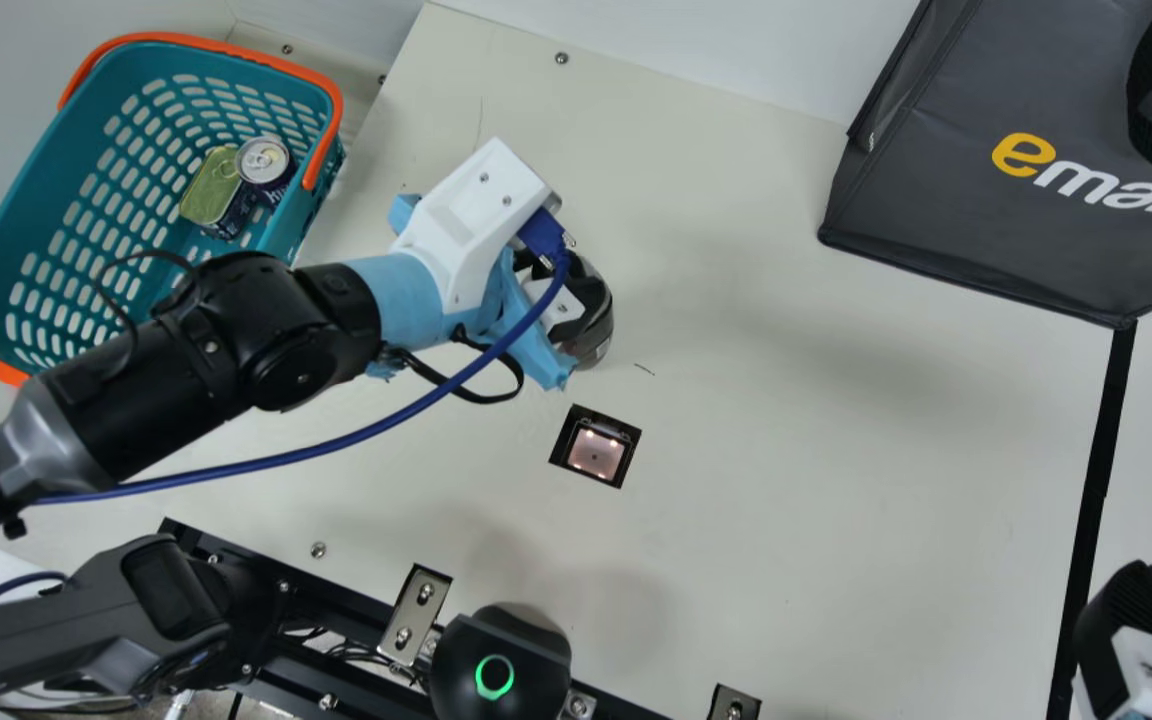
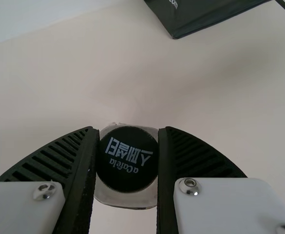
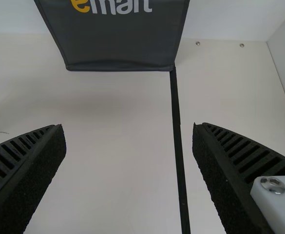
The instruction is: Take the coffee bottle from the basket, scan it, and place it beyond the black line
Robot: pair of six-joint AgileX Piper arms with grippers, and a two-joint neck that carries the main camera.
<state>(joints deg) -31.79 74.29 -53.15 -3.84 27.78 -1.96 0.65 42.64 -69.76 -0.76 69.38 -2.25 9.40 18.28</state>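
Coffee bottle (image 2: pixel 127 201) is in the left gripper (image 1: pixel 581 300), so that one's grasping for sure. In the left wrist view you're looking right at the black cap (image 2: pixel 127 168), pale print and all, and the ribbed fingers (image 2: pixel 167 170) are pressed in on both sides of it. Can't tell whether the bottle's base is touching the table (image 1: pixel 836 480) or hanging a bit above it, fwiw.

Scanner (image 1: pixel 595 455) has its little window lit up, and in the main view it's near the left gripper, just below it and the bottle, not directly under them. Black line (image 1: pixel 1098 480) is well off to the right of that gripper, so the bottle is on the scanner side of it, not past it.

Right gripper (image 1: pixel 1131 620) is way over in the bottom right corner of the main view, right by the near end of the line. It's spread wide with nothing between its fingers, and the right wrist view has the line running through the gap, down on the table.

Other stuff: teal basket (image 1: pixel 46 190) with the orange rim is up and left of the left gripper, and it's got a green-topped tin (image 1: pixel 211 185) and a silver-topped can (image 1: pixel 264 160) sitting side by side in it. Big dark grey bag (image 1: pixel 936 190) is above the right gripper, over at the line's far end.
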